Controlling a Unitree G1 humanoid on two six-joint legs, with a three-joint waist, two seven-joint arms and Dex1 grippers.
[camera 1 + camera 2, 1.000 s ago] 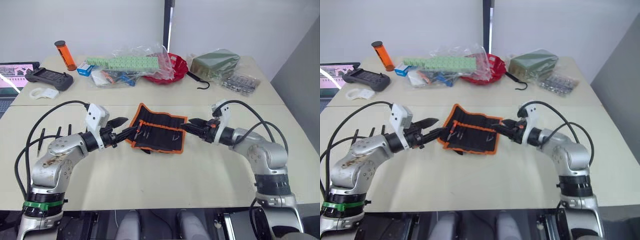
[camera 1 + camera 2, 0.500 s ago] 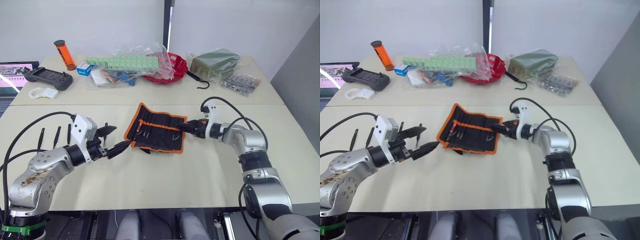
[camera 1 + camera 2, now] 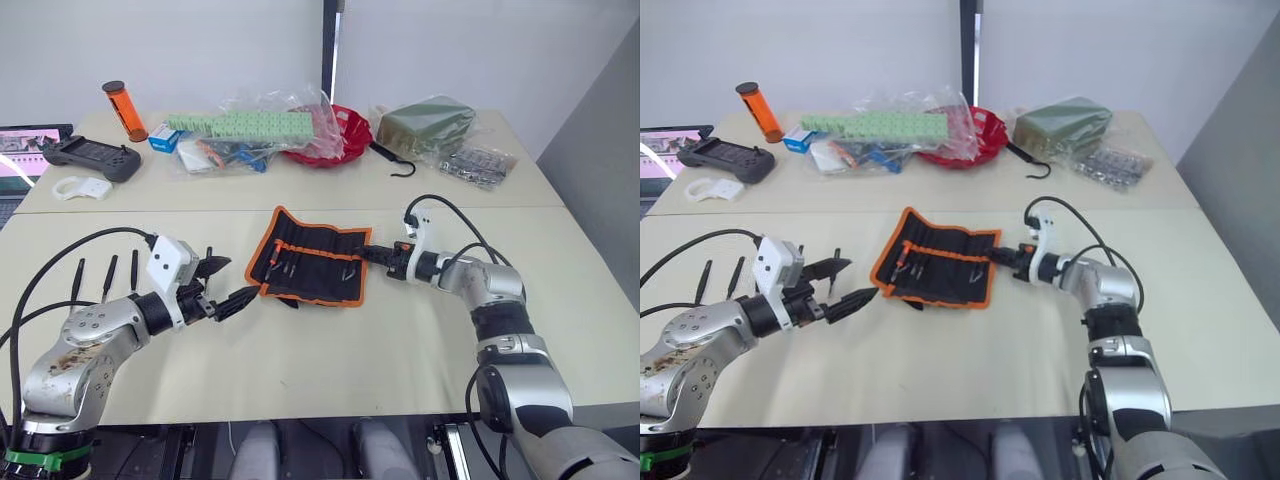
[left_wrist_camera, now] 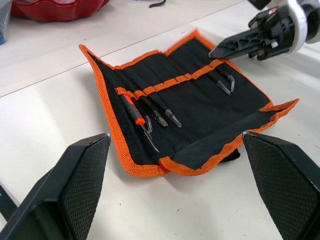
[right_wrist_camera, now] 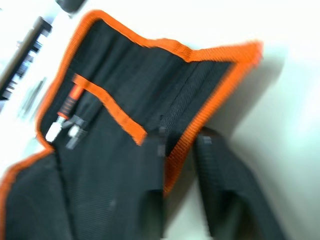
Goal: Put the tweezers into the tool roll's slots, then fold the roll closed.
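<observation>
The tool roll (image 3: 306,266) lies open near the middle of the bench, its long axis running across from the robot's left to its right, tilted a little, with the near flap folded up over the lower part so the pocket bottoms are hidden. Only a few tool ends show in the slots (image 4: 165,107), too small to tell which are tweezers (one has an orange handle). At least four slim black tweezers (image 3: 106,277) lie side by side near the bench's left edge, pointing away from the robot, partly hidden behind the left arm's cable. The left gripper (image 3: 222,285) hangs just off the roll's left end, fingers spread wide and holding nothing. The right gripper (image 3: 366,257) sits at the roll's right end, its fingers narrowly parted astride the orange binding; actual pinching cannot be told.
</observation>
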